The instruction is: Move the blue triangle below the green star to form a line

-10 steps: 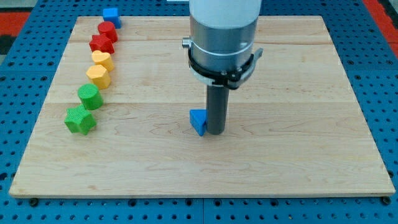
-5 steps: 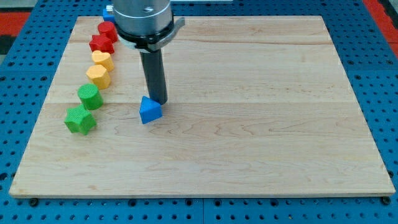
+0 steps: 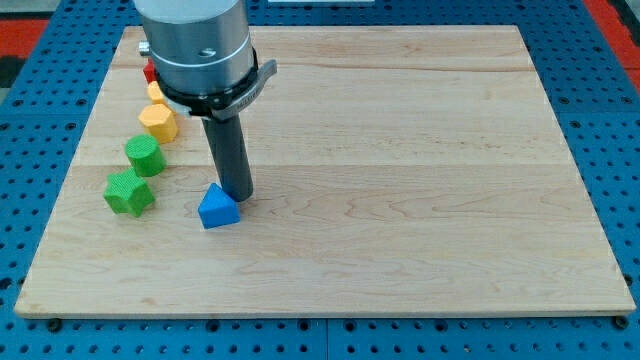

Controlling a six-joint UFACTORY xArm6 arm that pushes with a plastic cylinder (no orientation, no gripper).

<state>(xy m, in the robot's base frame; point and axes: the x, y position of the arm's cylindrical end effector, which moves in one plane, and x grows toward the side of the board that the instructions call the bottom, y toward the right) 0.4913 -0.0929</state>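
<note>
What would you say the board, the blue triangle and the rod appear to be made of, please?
The board looks like pale wood, matte, with visible grain and plank seams. The blue triangle seems painted wood or plastic: uniform colour, no grain showing. The rod ending in my tip, at the triangle's upper right, looks dark, matte metal or plastic.

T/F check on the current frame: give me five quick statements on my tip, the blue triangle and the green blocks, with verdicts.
1. My tip sits just at the upper right of the blue triangle block. True.
2. The blue triangle lies to the view's left of the green star block. False: it lies to the star's right.
3. The green cylinder block is above the green star. True.
4. The triangle touches the star. False: bare wooden board separates them.
5. The yellow block is below the star. False: above.
</note>
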